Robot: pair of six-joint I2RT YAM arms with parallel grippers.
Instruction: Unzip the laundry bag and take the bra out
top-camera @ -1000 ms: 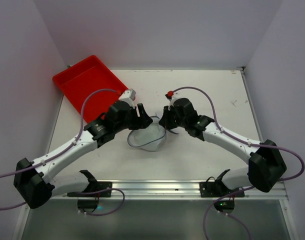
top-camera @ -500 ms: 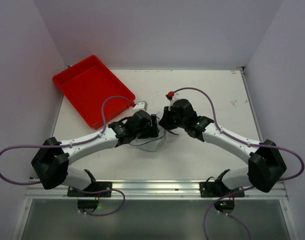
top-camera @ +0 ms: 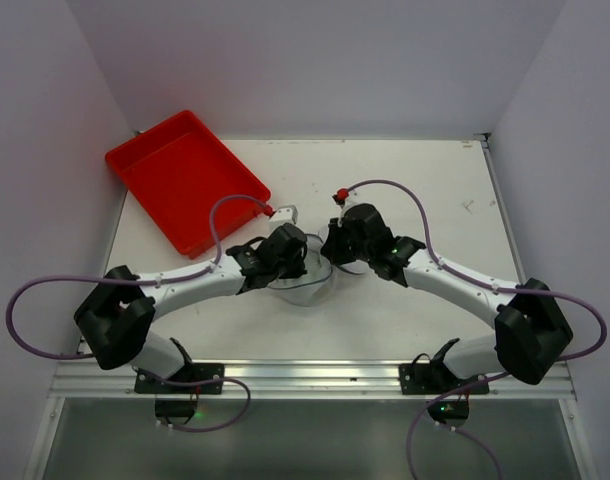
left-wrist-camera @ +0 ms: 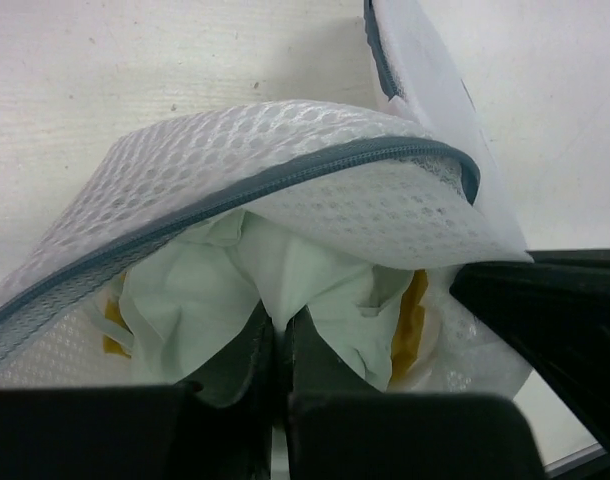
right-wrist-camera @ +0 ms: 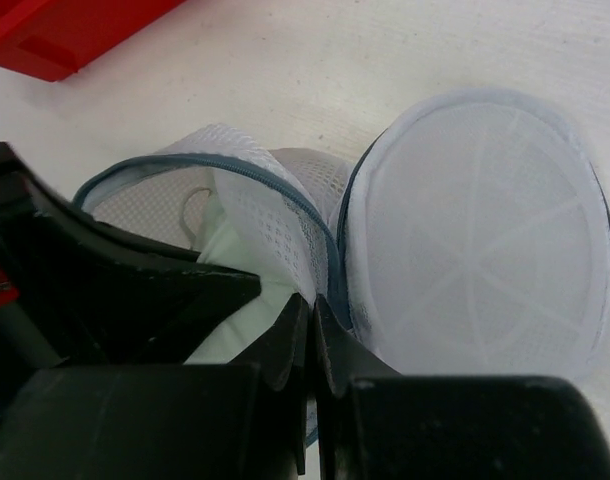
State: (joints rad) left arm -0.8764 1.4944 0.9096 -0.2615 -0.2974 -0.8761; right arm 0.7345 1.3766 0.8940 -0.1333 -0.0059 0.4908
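The laundry bag (top-camera: pixel 310 288), white mesh with a grey zip line, lies unzipped between the two arms; its round lid (right-wrist-camera: pixel 485 230) is flipped back onto the table. Inside it shows the bra (left-wrist-camera: pixel 285 275), pale mint-white cloth with a yellow part (left-wrist-camera: pixel 415 310). My left gripper (left-wrist-camera: pixel 278 322) reaches into the bag's mouth and is shut on a fold of the bra. My right gripper (right-wrist-camera: pixel 313 303) is shut on the bag's mesh wall (right-wrist-camera: pixel 275 225) at the zip edge, holding the mouth up. In the top view the left gripper (top-camera: pixel 301 262) and right gripper (top-camera: pixel 328 250) nearly meet over the bag.
A red tray (top-camera: pixel 175 175) stands at the back left of the white table (top-camera: pixel 415 180), apart from the bag; its corner (right-wrist-camera: pixel 65 30) shows in the right wrist view. Purple cables loop off both arms. Walls close the table in on three sides.
My left arm swung right and down into the bag's mouth, and its jaws, open a moment ago, have shut on the bra cloth. The right gripper has kept its hold on the mesh.
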